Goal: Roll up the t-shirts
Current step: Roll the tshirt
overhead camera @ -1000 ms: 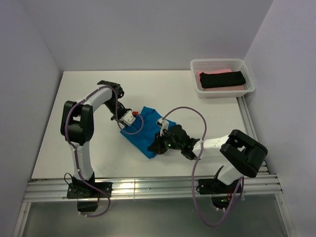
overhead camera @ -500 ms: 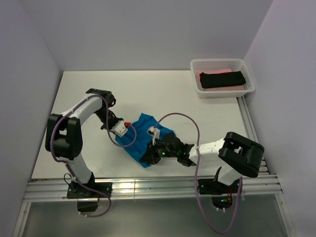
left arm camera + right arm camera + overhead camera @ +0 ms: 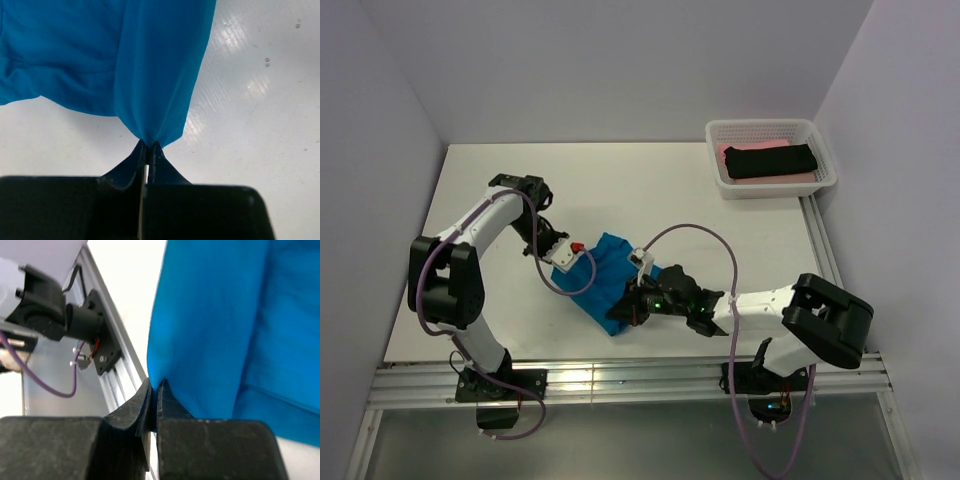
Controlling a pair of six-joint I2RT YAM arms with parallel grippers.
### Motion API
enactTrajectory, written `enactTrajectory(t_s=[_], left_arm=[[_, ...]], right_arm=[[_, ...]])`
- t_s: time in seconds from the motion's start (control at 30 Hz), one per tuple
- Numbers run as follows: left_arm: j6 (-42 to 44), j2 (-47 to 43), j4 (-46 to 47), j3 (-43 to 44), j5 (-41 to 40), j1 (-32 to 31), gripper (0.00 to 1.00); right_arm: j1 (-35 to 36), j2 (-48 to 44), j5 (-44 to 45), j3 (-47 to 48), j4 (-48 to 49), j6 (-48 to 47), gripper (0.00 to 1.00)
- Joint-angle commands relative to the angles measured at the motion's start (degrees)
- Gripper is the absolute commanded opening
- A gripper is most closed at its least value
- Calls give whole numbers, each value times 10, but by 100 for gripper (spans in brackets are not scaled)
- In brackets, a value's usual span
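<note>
A bright blue t-shirt [image 3: 603, 280] lies bunched on the white table [image 3: 650, 190] between the two arms. My left gripper [image 3: 566, 264] is shut on its left edge; in the left wrist view the blue cloth [image 3: 150, 65] rises from the pinched fingertips of the gripper [image 3: 149, 144]. At the shirt's near corner my right gripper [image 3: 620, 312] is shut on the cloth; the right wrist view shows the blue fabric [image 3: 225, 325] caught between that gripper's [image 3: 155, 385] fingers. A black t-shirt [image 3: 770, 161] lies on a pink one [image 3: 767, 180] in the basket.
A white mesh basket [image 3: 826, 152] stands at the table's back right corner. Aluminium rails [image 3: 620, 380] run along the near edge, close behind the right gripper, and another rail [image 3: 823, 250] follows the right side. Grey walls enclose the table.
Both grippers, still shut on the blue t-shirt, have shifted left and toward the near edge. The shirt has been drawn with them and is more bunched.
</note>
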Motion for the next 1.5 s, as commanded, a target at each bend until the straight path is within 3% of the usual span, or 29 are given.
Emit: enactTrajectory(t_s=[0.0, 0.2, 0.47, 0.87, 1.23, 1.47], left_arm=[[17, 19, -24, 33, 10, -7, 0], [16, 41, -24, 65, 23, -16, 0], [2, 81, -24, 98, 21, -27, 0], [11, 29, -24, 49, -3, -6, 0], [28, -11, -23, -10, -31, 38, 0], [36, -16, -24, -15, -32, 47, 0]], right_arm=[[-17, 3, -3, -22, 49, 36, 0], [-38, 22, -3, -58, 109, 70, 0], [-53, 42, -14, -58, 118, 75, 0], [7, 56, -1, 34, 51, 56, 0], [48, 134, 7, 22, 165, 120, 0], [58, 134, 29, 23, 158, 119, 0]])
